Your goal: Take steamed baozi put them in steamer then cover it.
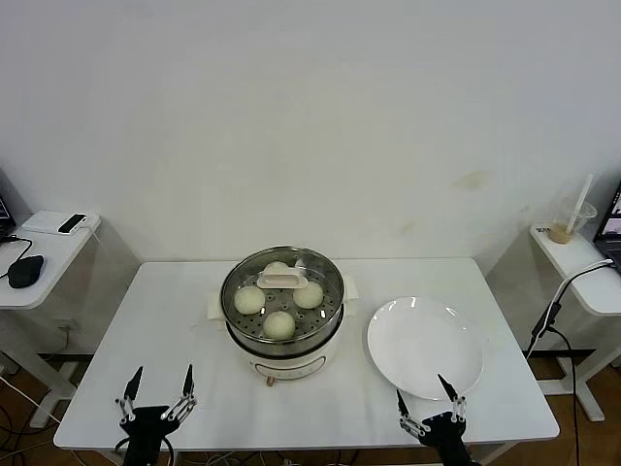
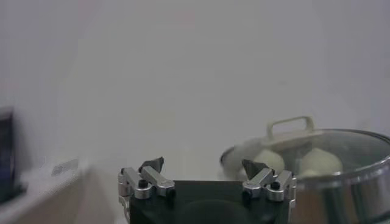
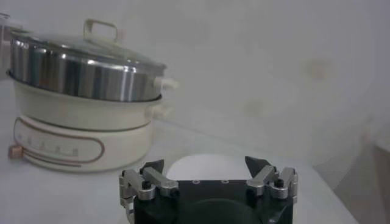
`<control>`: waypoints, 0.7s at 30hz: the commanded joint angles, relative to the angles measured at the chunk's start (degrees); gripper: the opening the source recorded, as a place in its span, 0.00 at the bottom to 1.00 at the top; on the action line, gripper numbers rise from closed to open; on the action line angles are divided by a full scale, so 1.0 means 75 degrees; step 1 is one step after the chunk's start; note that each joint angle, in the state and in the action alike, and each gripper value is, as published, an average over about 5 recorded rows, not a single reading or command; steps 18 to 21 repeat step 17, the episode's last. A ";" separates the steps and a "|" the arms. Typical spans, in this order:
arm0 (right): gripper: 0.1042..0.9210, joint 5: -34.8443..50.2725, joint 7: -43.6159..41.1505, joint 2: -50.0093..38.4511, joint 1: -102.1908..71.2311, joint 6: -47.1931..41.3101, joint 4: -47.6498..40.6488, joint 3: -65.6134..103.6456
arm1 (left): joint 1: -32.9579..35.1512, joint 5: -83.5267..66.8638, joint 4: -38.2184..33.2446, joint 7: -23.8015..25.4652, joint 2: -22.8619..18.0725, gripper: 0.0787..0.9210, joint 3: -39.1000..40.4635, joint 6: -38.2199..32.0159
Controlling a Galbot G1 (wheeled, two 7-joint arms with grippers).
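The steel steamer [image 1: 233, 320] stands on its white base at the table's middle. Several cream baozi [image 1: 279, 324] lie on its perforated tray. The clear glass cover [image 1: 325, 275] with its cream handle [image 1: 282, 281] sits on top of the steamer. My left gripper [image 1: 157, 390] is open and empty at the table's front left edge. My right gripper [image 1: 428, 402] is open and empty at the front right edge, just in front of the plate. The left wrist view shows the steamer [image 2: 353, 189], the baozi [image 2: 320, 162] under the cover's handle [image 2: 291, 131] and my open left gripper [image 2: 203, 167]. The right wrist view shows the covered steamer [image 3: 79, 76] and my open right gripper [image 3: 205, 165].
An empty white plate [image 1: 425, 347] lies to the right of the steamer. A side table with a mouse [image 1: 25, 270] stands at the left. Another side table with a cup [image 1: 571, 221] stands at the right. A wall is behind.
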 commanded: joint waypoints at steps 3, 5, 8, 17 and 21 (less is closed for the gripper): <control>0.88 0.0708 -0.0148 -0.0238 -0.0038 -0.0333 0.0067 -0.0425 | 0.0758 -0.0520 0.0269 0.0004 -0.0230 0.88 -0.0249 -0.0120; 0.88 0.0869 -0.0162 -0.0275 -0.0046 -0.0456 0.0101 -0.0513 | 0.0762 -0.0418 0.0268 0.0008 -0.0293 0.88 -0.0228 -0.0029; 0.88 0.0984 -0.0109 -0.0314 -0.0071 -0.0624 0.0179 -0.0568 | 0.0765 -0.0308 0.0257 -0.0023 -0.0369 0.88 -0.0243 0.0180; 0.88 0.1104 0.0093 -0.0327 -0.0122 -0.0867 0.0307 -0.0509 | 0.0800 -0.0058 0.0369 -0.0002 -0.0413 0.88 -0.0255 0.0354; 0.88 0.1104 0.0093 -0.0327 -0.0122 -0.0867 0.0307 -0.0509 | 0.0800 -0.0058 0.0369 -0.0002 -0.0413 0.88 -0.0255 0.0354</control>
